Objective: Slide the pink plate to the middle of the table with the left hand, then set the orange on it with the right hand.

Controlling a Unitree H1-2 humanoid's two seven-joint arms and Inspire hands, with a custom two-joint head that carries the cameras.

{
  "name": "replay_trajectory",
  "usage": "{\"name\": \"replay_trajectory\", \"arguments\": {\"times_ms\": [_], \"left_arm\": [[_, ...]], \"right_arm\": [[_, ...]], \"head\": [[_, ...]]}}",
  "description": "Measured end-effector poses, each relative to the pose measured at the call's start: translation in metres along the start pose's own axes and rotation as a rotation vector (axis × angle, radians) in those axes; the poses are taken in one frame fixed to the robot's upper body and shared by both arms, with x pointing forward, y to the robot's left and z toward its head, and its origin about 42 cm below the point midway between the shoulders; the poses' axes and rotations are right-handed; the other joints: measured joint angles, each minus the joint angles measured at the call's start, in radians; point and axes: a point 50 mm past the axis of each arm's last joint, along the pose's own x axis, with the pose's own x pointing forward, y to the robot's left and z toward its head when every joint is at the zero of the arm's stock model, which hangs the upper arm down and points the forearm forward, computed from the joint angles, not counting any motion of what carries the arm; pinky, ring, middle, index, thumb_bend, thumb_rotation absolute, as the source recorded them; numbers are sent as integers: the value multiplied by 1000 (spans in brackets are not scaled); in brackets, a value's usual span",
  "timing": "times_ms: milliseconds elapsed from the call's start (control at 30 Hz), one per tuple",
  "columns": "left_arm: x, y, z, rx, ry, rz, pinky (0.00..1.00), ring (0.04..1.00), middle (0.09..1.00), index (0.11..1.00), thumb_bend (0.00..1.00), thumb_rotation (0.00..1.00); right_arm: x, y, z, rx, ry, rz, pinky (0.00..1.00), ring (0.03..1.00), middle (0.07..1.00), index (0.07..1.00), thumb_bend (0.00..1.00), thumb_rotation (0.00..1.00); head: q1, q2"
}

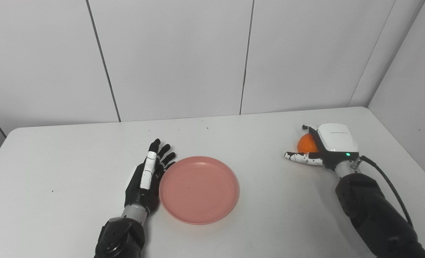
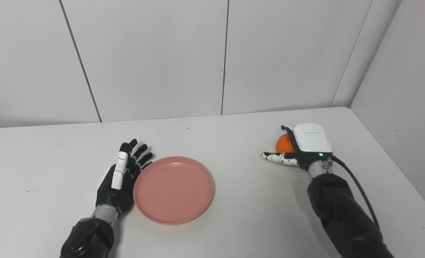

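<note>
Pink plate [image 1: 199, 189]: lies flat on the white table [image 1: 72, 161], near the middle, a little left of centre.
Left hand [image 1: 148, 175]: fingers straight and spread, holding nothing, palm edge against the plate's left rim.
Orange [image 1: 306, 143]: on the table at the right, well apart from the plate.
Right hand [image 1: 323, 147]: cupped over the orange; whether it actually clasps it, I cannot tell.

Your table [image 1: 72, 168] reads as smooth matt white, with a few dark specks. The plate [image 1: 199, 190] looks like pink plastic, smooth with a soft sheen. Orange [image 1: 306, 144]: bright, slightly glossy skin. Left hand [image 1: 146, 179]: mostly matt black plastic. Right hand [image 1: 332, 145]: glossy white shell, hard plastic by its look. Wall panels [image 1: 169, 57]: flat matt white.
</note>
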Motion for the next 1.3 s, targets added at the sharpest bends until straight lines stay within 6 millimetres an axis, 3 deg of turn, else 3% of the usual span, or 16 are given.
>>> {"name": "replay_trajectory", "arguments": {"times_ms": [200,333,400,533,633,1300], "left_arm": [[0,-1,0,15,1,0,869,898,945,1000,839,803],[-1,-1,0,16,1,1,868,893,945,1000,842,801],[-2,-1,0,16,1,1,866,894,943,1000,847,797],[-2,-1,0,15,8,1,875,893,940,1000,834,792],[-3,-1,1,14,16,1,877,890,936,1000,826,791],[-5,-2,2,16,20,2,841,881,930,1000,827,793]], "right_arm": [[0,2,3,15,-2,4,656,718,753,779,789,799],[-1,6,4,44,0,-4,527,642,717,752,768,732],[-1,9,3,59,-3,-24,467,584,679,724,750,699],[-2,13,0,98,-5,-88,308,394,504,561,674,568],[-5,17,-1,114,0,-130,236,300,426,488,634,483],[-8,22,-3,104,-18,-179,305,362,473,526,680,424]], "head": [[6,5],[11,6],[12,8],[14,11],[14,12],[17,20]]}}
